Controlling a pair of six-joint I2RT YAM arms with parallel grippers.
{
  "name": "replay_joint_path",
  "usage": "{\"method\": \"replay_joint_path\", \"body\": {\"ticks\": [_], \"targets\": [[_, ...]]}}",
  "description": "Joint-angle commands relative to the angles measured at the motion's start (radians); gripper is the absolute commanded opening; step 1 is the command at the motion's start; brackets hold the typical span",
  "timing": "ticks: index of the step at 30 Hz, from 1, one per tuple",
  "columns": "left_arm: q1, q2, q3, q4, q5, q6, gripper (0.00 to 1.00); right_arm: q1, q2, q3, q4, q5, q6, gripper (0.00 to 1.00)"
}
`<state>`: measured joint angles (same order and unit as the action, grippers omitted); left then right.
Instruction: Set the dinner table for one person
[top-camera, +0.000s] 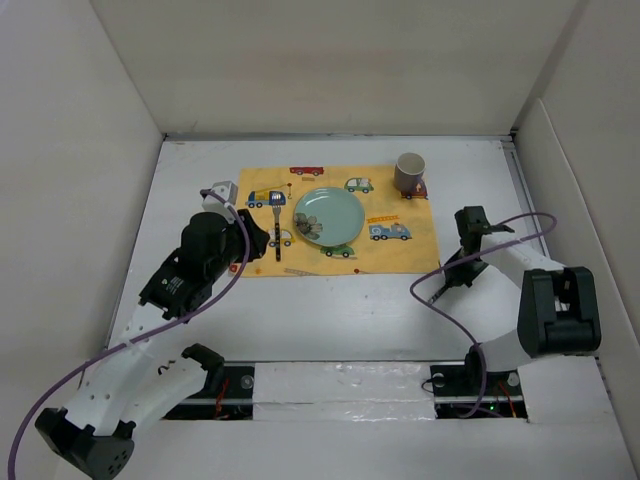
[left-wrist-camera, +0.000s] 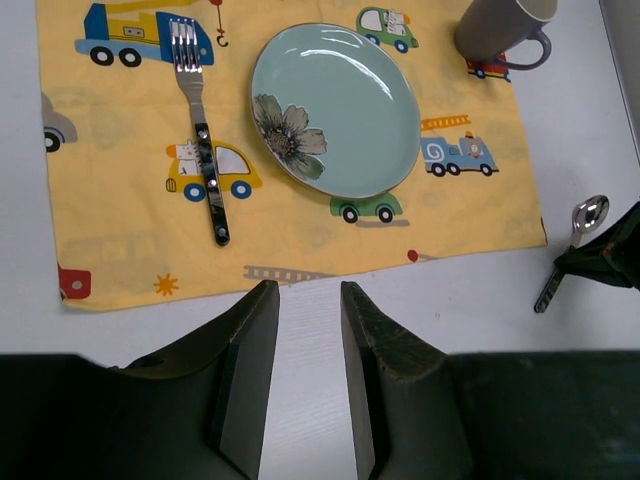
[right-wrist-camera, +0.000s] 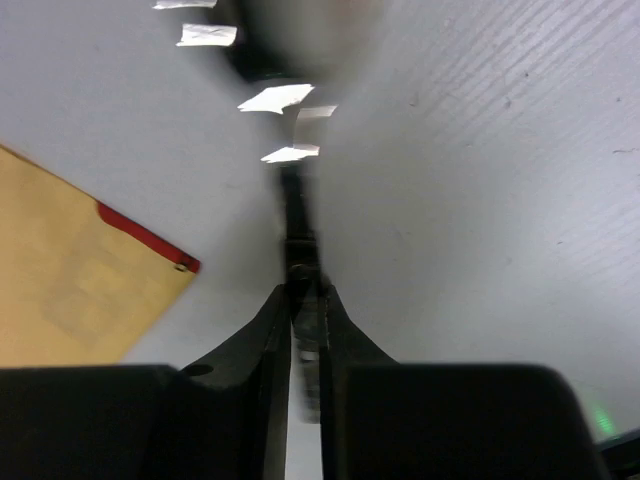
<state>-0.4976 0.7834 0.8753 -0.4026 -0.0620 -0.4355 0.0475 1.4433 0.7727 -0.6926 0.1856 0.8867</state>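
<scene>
Checking the overhead camera, I find the dinner table (top-camera: 330, 310) running from the near edge, where both arm bases are bolted, to the far wall panels. Toward its far edge, roughly centred, lies a yellow placemat (top-camera: 300, 262). It carries a green plate (top-camera: 328, 216) at its middle and a fork (top-camera: 277, 222) just left of the plate, tines toward the far edge. A grey mug (top-camera: 409, 172) stands at the mat's far right corner. Left gripper (left-wrist-camera: 308, 300): released, jaws slightly parted with nothing between them, held close to the placemat's near left corner. Right gripper (right-wrist-camera: 303, 300): clenched on the thin dark handle of a spoon (left-wrist-camera: 588, 214). It is over bare tabletop between the placemat's right border and the right edge of the bench, with the spoon bowl pointing toward the far edge. I cannot tell whether the spoon touches the surface.
</scene>
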Motion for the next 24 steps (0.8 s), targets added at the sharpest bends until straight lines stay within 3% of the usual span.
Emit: {"method": "replay_joint_path", "body": {"ticks": [1, 6, 10, 16, 24], "targets": [[-0.006, -0.010, -0.021, 0.065, -0.015, 0.017, 0.28, 0.008, 0.064, 0.080, -0.045, 0.044, -0.035, 0.00], [-0.006, -0.001, -0.027, 0.079, -0.005, 0.009, 0.28, 0.048, -0.064, 0.203, -0.114, 0.153, -0.084, 0.00], [-0.006, 0.033, -0.013, 0.087, -0.001, 0.004, 0.28, 0.144, -0.103, 0.409, -0.055, 0.083, -0.228, 0.00], [-0.006, 0.112, 0.025, 0.116, 0.014, 0.001, 0.29, 0.311, 0.104, 0.658, -0.056, -0.074, -0.413, 0.00], [-0.006, 0.175, 0.050, 0.157, 0.040, -0.019, 0.29, 0.334, 0.457, 0.870, -0.076, -0.178, -0.509, 0.00]]}}
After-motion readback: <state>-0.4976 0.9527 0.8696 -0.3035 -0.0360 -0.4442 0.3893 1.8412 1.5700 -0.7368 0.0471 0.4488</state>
